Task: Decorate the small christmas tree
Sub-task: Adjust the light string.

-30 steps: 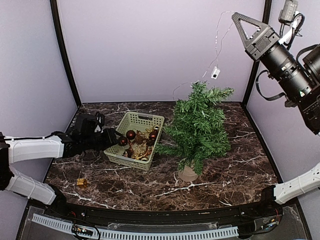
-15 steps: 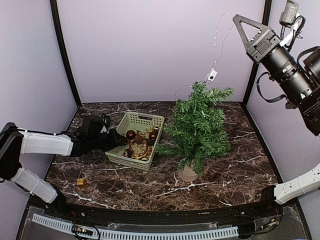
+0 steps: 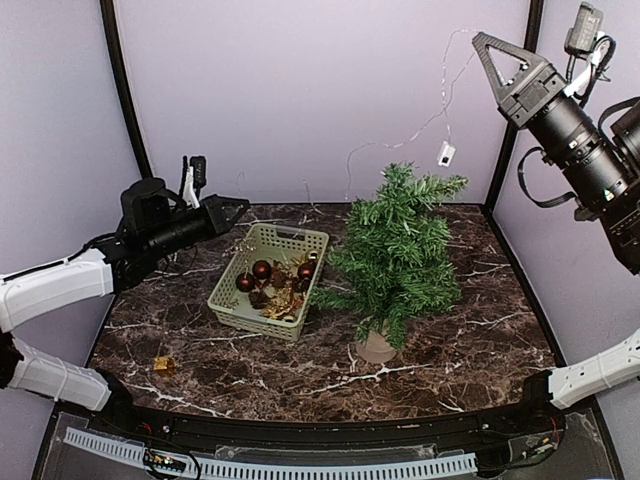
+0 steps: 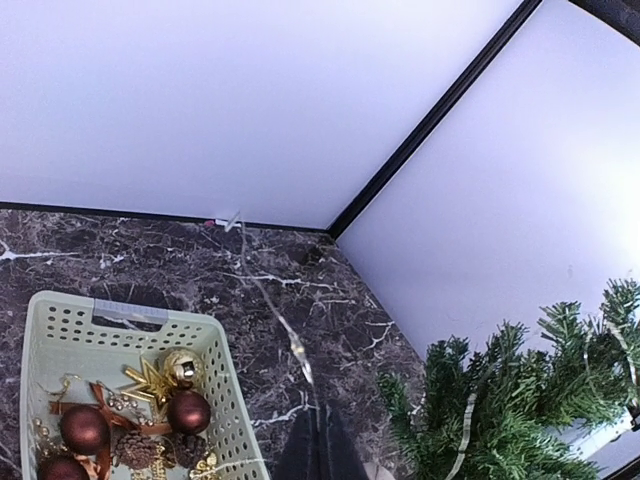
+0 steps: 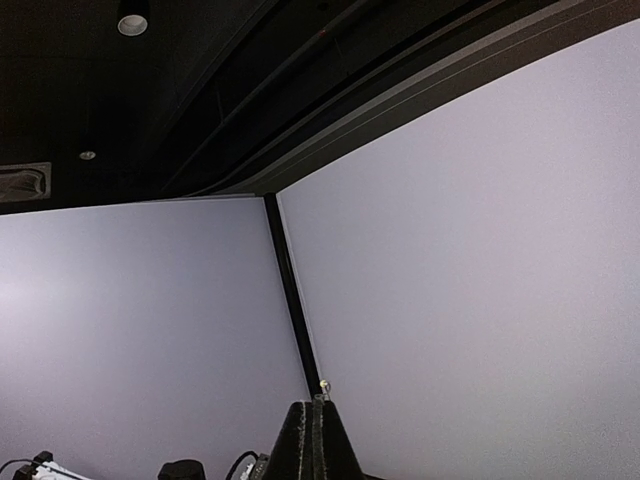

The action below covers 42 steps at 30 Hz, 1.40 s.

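Observation:
The small christmas tree [image 3: 400, 255] stands upright on its tan round base [image 3: 376, 347] at mid-right of the table; its branches [image 4: 520, 400] fill the lower right of the left wrist view. A thin wire light string [image 4: 293, 345] runs out from between the shut fingers of my left gripper [image 3: 243, 205] [image 4: 322, 425], which hovers above the basket's far left corner. High at the upper right, my right gripper [image 3: 478, 40] [image 5: 318, 402] is shut on the same string. Its small white box [image 3: 446, 153] dangles above the treetop.
A pale green basket [image 3: 222, 296] [image 4: 30, 330] left of the tree holds dark red balls [image 4: 187, 411], a gold ball [image 4: 181, 366] and a gold star [image 4: 148, 380]. A small gold piece [image 3: 163, 365] lies near the front left. Lilac walls enclose the table.
My left gripper shut inside the basket, then rose up and back, drawing the string with it. The white box swung right as the right gripper shifted slightly.

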Each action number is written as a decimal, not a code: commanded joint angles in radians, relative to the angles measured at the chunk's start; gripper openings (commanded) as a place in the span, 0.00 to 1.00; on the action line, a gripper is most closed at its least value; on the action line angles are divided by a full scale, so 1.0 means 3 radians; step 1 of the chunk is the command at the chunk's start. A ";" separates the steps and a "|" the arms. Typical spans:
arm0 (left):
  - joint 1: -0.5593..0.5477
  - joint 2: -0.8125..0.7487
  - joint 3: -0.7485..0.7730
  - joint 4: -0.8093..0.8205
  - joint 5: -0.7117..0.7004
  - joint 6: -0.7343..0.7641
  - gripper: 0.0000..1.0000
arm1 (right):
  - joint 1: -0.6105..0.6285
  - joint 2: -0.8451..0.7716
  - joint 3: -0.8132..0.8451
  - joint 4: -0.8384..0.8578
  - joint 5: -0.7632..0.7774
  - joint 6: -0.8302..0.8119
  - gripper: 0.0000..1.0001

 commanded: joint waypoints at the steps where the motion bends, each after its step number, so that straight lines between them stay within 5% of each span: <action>1: 0.0034 0.0176 0.0015 -0.0231 0.0126 0.0253 0.00 | 0.0031 -0.0022 0.0000 0.0134 0.0036 -0.0028 0.00; 7: 0.0035 0.0650 0.0207 -0.0591 0.0116 0.0430 0.00 | 0.0033 -0.0030 0.0039 0.0074 0.0016 -0.0016 0.00; 18: 0.0037 0.0337 -0.0236 0.0001 0.0292 0.0607 0.07 | 0.0032 -0.0037 0.0069 0.0052 0.0036 -0.0030 0.00; 20: 0.0007 0.0447 0.0069 -0.0789 -0.0045 0.0860 0.02 | 0.0033 -0.0037 0.0069 0.0052 0.0048 -0.0029 0.00; 22: 0.0044 0.0438 0.0180 -0.0991 -0.0059 0.0975 0.00 | 0.0034 -0.0037 0.0069 0.0045 0.0089 -0.0118 0.00; 25: 0.0312 0.0045 -0.0196 -0.0451 0.0147 0.0755 0.06 | 0.0033 -0.0071 0.0039 0.0061 0.0198 -0.0199 0.00; 29: 0.0615 0.0001 0.0096 -0.1075 -0.0073 0.0766 0.02 | 0.0030 -0.0164 0.0001 0.0151 0.0246 -0.0317 0.00; 32: 0.0883 -0.0200 -0.0061 -0.0933 0.0109 0.0647 0.04 | 0.0032 -0.0212 0.0015 0.0150 0.0296 -0.0385 0.00; 42: 0.0988 -0.0054 0.0116 -0.1342 -0.0226 0.0854 0.06 | 0.0035 -0.0407 0.0067 0.0075 0.0464 -0.0543 0.00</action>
